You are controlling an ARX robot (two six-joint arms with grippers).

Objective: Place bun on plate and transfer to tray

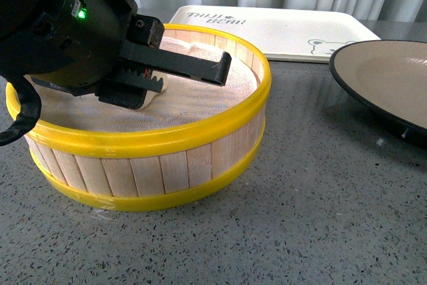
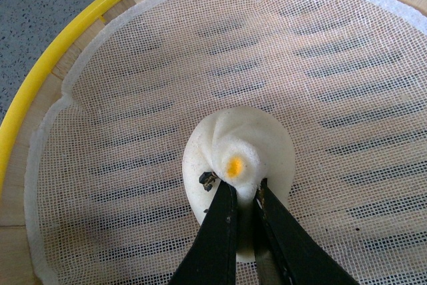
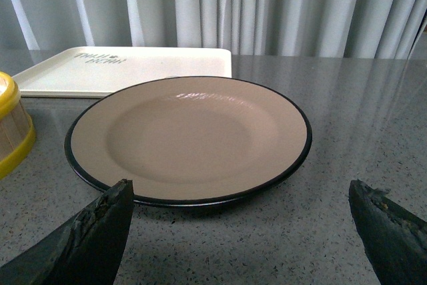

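Surface: speckled grey counter (image 1: 320,231), with a pale curtain (image 3: 267,5) along its far side.
Bun: we find the bun (image 2: 257,141) inside the steamer basket (image 1: 167,141) at left, on the mesh liner (image 2: 167,65).
Left gripper: the left gripper (image 2: 244,191) has its fingers drawn narrow, pinching the bun's twisted top.
Hidden: from the front the left arm covers nearly all of the bun. Only the left wrist view shows it plainly.
Right gripper: the right gripper (image 3: 240,188) has its fingers spread wide, holding nothing. We see only their tips.
Plate: the plate (image 3: 187,138) sits right of the basket. It is cut off in the front view and whole in the right wrist view.
Tray: the tray (image 3: 133,71) lies just beyond the plate.
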